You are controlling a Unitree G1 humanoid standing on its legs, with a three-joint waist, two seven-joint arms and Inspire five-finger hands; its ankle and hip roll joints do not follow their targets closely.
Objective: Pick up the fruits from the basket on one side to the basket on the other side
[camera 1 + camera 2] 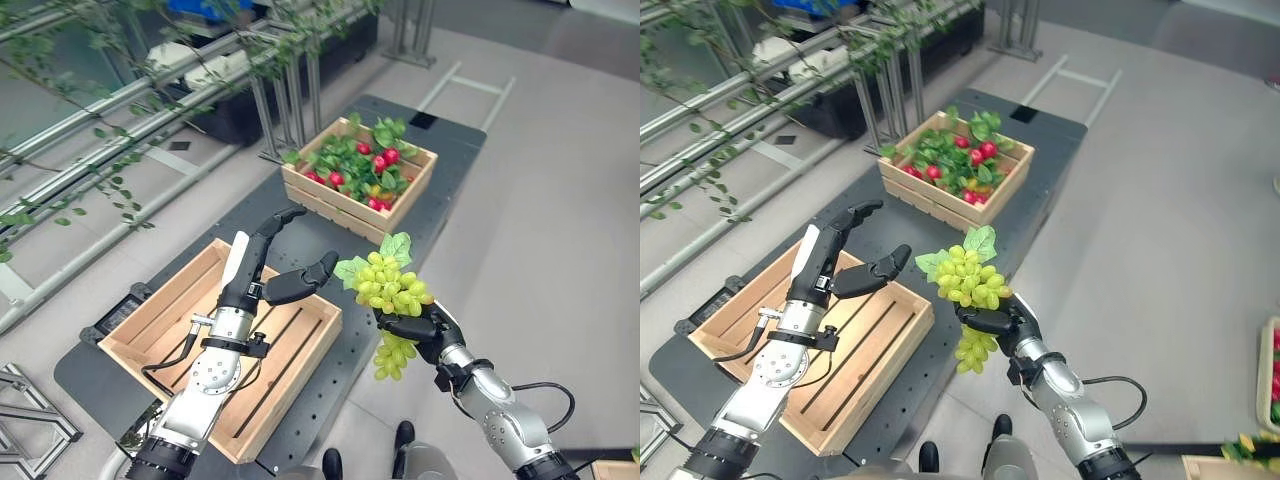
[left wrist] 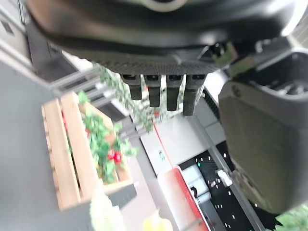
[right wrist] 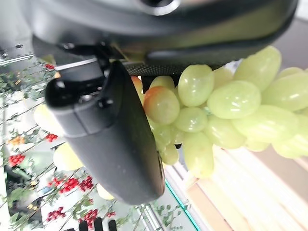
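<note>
In right hand point(image 1: 425, 326), green grapes point(image 1: 392, 285)

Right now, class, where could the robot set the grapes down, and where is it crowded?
The near crate has bare slats beside the open left hand. The far crate is packed with leaves and red fruit. The right hand holds the grapes.

Near crate point(image 1: 170, 318) lies left; filled crate point(image 1: 305, 192) behind it (grapes point(image 1: 392, 284) between, right).
</note>
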